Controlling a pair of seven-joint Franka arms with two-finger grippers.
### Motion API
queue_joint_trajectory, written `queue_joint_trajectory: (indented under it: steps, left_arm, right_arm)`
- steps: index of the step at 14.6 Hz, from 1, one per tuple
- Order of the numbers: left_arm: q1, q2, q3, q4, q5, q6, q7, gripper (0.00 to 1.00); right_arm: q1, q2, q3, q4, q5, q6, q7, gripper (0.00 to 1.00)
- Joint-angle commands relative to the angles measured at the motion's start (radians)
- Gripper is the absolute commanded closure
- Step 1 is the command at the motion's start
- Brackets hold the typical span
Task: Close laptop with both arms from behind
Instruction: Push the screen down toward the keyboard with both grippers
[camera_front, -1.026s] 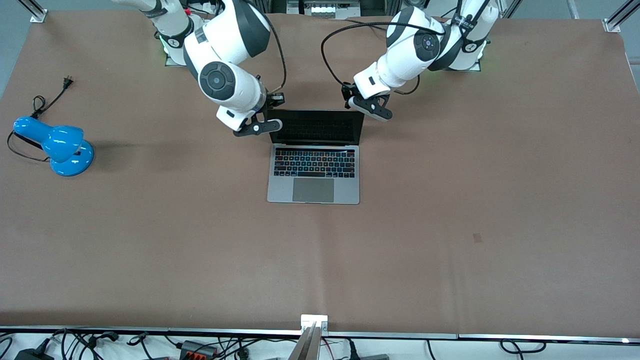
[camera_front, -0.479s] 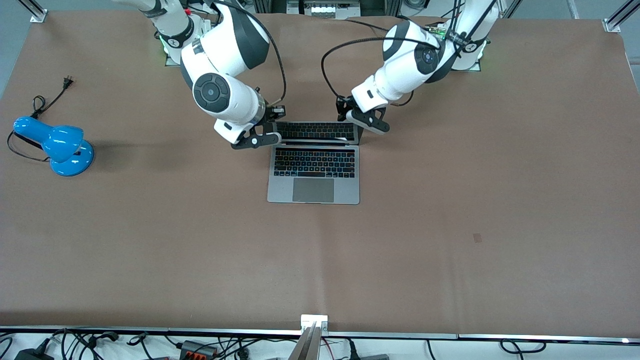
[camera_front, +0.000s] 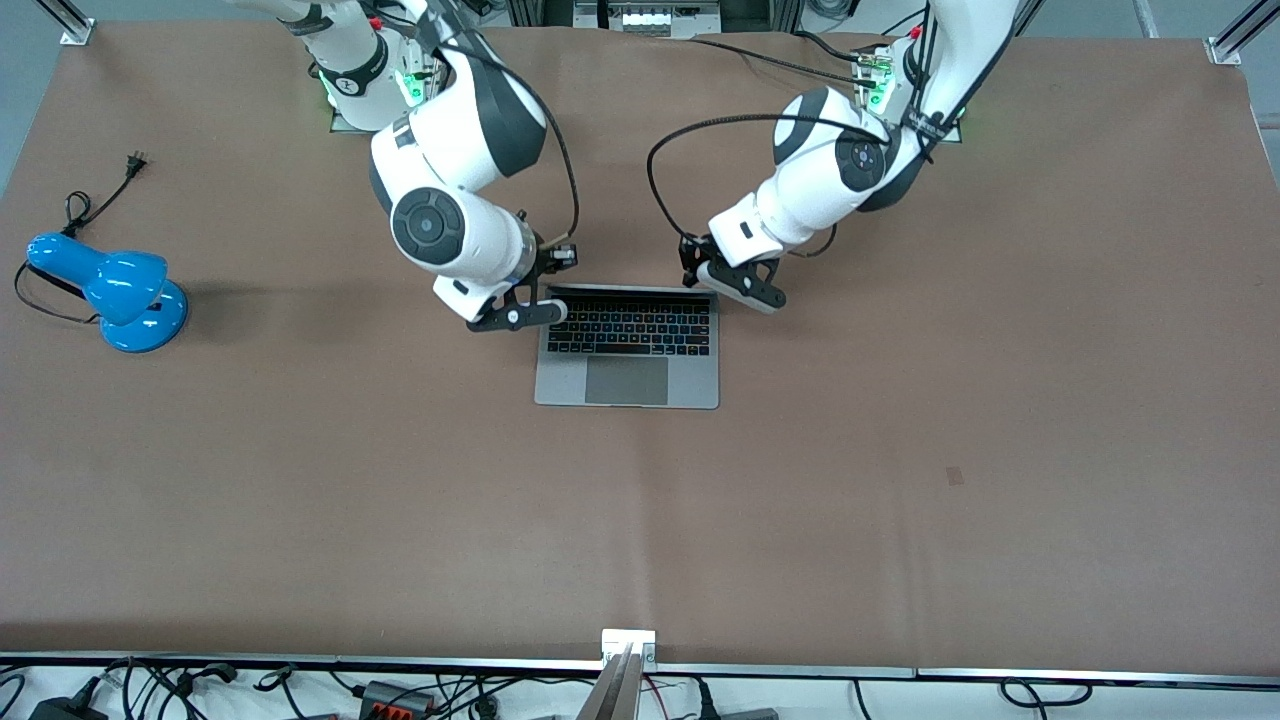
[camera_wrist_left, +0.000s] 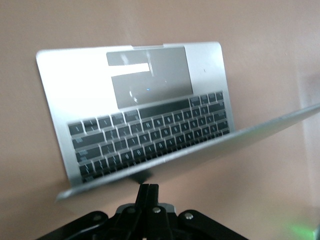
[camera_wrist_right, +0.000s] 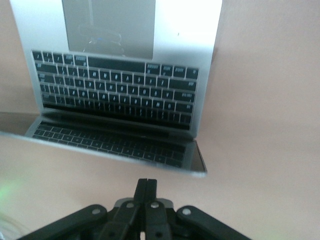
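The silver-grey laptop (camera_front: 627, 380) lies mid-table. Its lid (camera_front: 630, 289) stands nearly upright behind the black keyboard, about half closed. My right gripper (camera_front: 545, 292) is shut and empty at the back of the lid, by the corner toward the right arm's end. My left gripper (camera_front: 697, 276) is shut and empty at the back of the other corner. In the left wrist view the shut gripper (camera_wrist_left: 148, 187) reaches the lid's back (camera_wrist_left: 200, 150) just under its edge. In the right wrist view the shut gripper (camera_wrist_right: 146, 182) stands a little short of the lid's edge (camera_wrist_right: 120, 156), whose screen mirrors the keys.
A blue desk lamp (camera_front: 112, 289) with a loose black cord lies near the right arm's end of the brown table (camera_front: 900, 450). Cables and a metal rail run along the table's edge nearest the front camera.
Both shut grippers have moved toward the front camera, and the lid has swung with them from leaning back to nearly upright.
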Motion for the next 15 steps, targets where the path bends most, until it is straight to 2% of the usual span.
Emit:
queue_joint_trajectory:
  steps: [1, 3, 5, 7, 9, 15]
  left_arm:
    - [0.0, 0.079, 0.024, 0.084, 0.075, 0.003, 0.011, 1.0]
    - [-0.01, 0.125, 0.064, 0.125, 0.131, 0.003, 0.011, 1.0]
    - [-0.01, 0.173, 0.073, 0.16, 0.172, 0.014, 0.011, 1.0]
    - [-0.015, 0.231, 0.095, 0.173, 0.218, 0.09, 0.011, 1.0]
    - [-0.011, 0.295, 0.102, 0.217, 0.289, 0.112, 0.011, 1.0]
    - [-0.046, 0.426, 0.121, 0.28, 0.304, 0.206, 0.011, 1.0]
  right_arm:
    - [-0.021, 0.063, 0.007, 0.062, 0.001, 0.014, 0.0, 1.0]
    - [-0.028, 0.095, 0.007, 0.089, -0.001, 0.016, -0.001, 1.0]
    - [-0.041, 0.126, 0.007, 0.105, -0.002, 0.016, -0.003, 1.0]
    - [-0.043, 0.161, 0.005, 0.116, -0.013, 0.043, -0.003, 1.0]
    - [-0.043, 0.201, 0.005, 0.135, -0.019, 0.065, -0.001, 1.0]
    - [-0.038, 0.318, 0.005, 0.181, -0.031, 0.152, 0.006, 1.0]
